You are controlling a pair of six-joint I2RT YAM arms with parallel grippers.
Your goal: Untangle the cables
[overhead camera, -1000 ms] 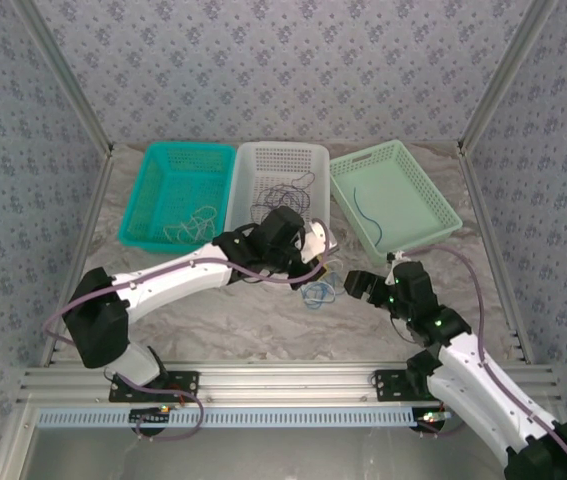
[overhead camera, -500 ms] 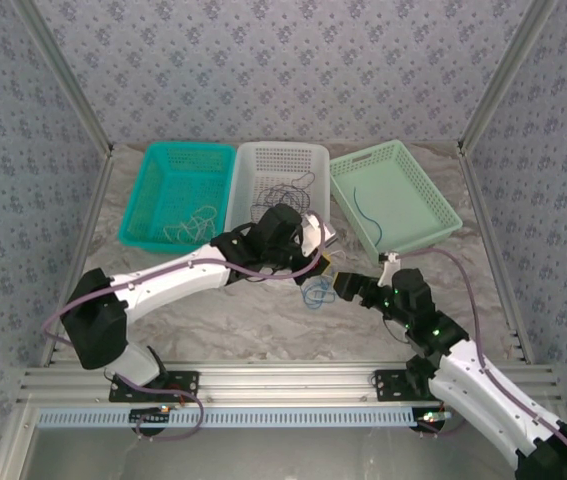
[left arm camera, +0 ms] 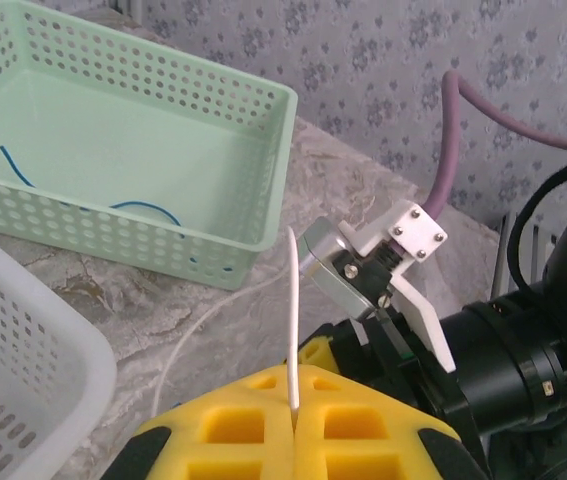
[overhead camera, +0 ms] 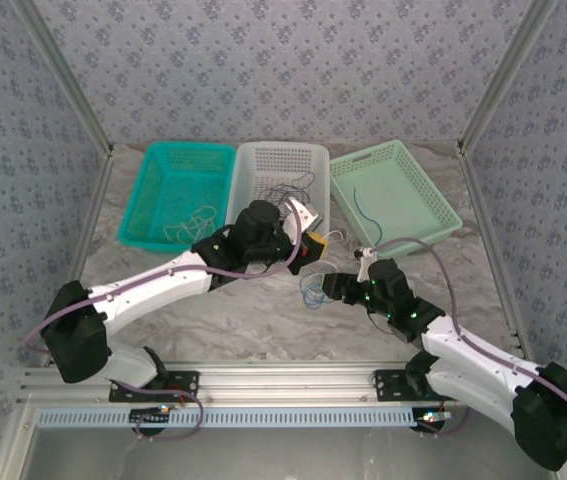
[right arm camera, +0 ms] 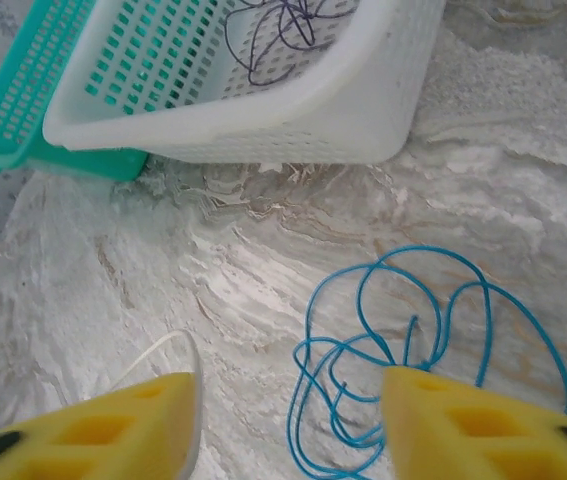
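Marbled table (overhead camera: 213,320), three baskets (overhead camera: 281,147), blue cable (right arm camera: 360,305)

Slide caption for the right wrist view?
Open right gripper over the looped blue cable, white basket beyond.

clearance | back: teal basket (overhead camera: 190,148), white basket (overhead camera: 283,147), green basket (overhead camera: 415,236) side by side, walls block low passes | centre tight: left gripper (overhead camera: 313,242) near right gripper (overhead camera: 331,287), blue cable (overhead camera: 313,292) loops on table between | free: bare table (overhead camera: 253,325) in front, far right strip
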